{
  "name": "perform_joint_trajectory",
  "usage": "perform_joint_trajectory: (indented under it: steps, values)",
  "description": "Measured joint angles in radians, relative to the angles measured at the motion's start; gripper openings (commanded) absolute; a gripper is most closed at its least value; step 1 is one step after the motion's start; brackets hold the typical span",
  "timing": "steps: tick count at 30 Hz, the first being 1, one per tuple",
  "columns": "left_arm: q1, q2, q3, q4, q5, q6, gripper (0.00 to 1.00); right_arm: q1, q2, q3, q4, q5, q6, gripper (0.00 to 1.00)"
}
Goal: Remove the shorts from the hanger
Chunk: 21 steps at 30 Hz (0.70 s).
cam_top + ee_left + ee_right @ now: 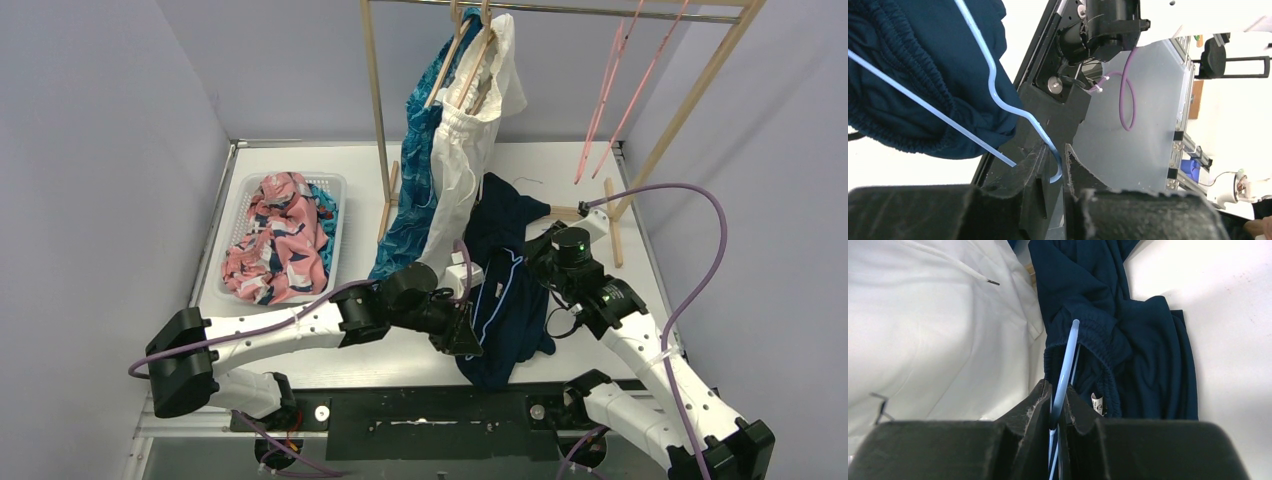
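Observation:
Plain navy shorts [520,320] lie on the table on a light-blue wire hanger [492,300], their elastic waistband bunched around the wire. My left gripper [470,335] is at their near left side. In the left wrist view it [1055,151] is shut on the hanger's end corner, with the navy shorts [913,60] just beyond. My right gripper [533,262] is at their far right side. In the right wrist view it [1058,392] is shut on the hanger wire [1068,355], where the wire enters the waistband [1143,350].
White drawstring shorts [470,140] and blue leaf-pattern shorts [418,170] hang on wooden hangers from the wooden rack [378,120]. Pink empty hangers [610,100] hang at the right. A white basket [240,200] at the left holds pink-and-navy floral shorts [275,240].

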Motion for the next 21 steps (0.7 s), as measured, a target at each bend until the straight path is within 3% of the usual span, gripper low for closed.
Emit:
perform_joint_trajectory:
  steps: [2, 7, 16, 17, 19, 21]
  values:
    - [0.000, 0.000, 0.009, -0.026, -0.003, 0.003, 0.00, 0.000, 0.000, 0.001, 0.000, 0.001, -0.003, 0.06]
    - [0.002, 0.000, 0.015, -0.071, -0.034, 0.000, 0.00, 0.000, -0.005, 0.005, -0.004, 0.000, -0.013, 0.10]
    - [0.001, -0.029, 0.077, -0.190, -0.094, -0.009, 0.00, -0.006, -0.061, 0.047, -0.016, -0.034, -0.013, 0.27]
    - [0.001, -0.045, 0.083, -0.208, -0.103, -0.013, 0.00, -0.006, -0.076, 0.051, -0.016, -0.043, -0.013, 0.33]
    - [0.000, -0.076, 0.094, -0.235, -0.117, -0.019, 0.00, -0.006, -0.101, 0.057, -0.016, -0.058, -0.007, 0.56]
    - [0.000, -0.114, 0.108, -0.266, -0.135, -0.024, 0.00, -0.005, -0.125, 0.060, -0.017, -0.070, 0.005, 0.65]
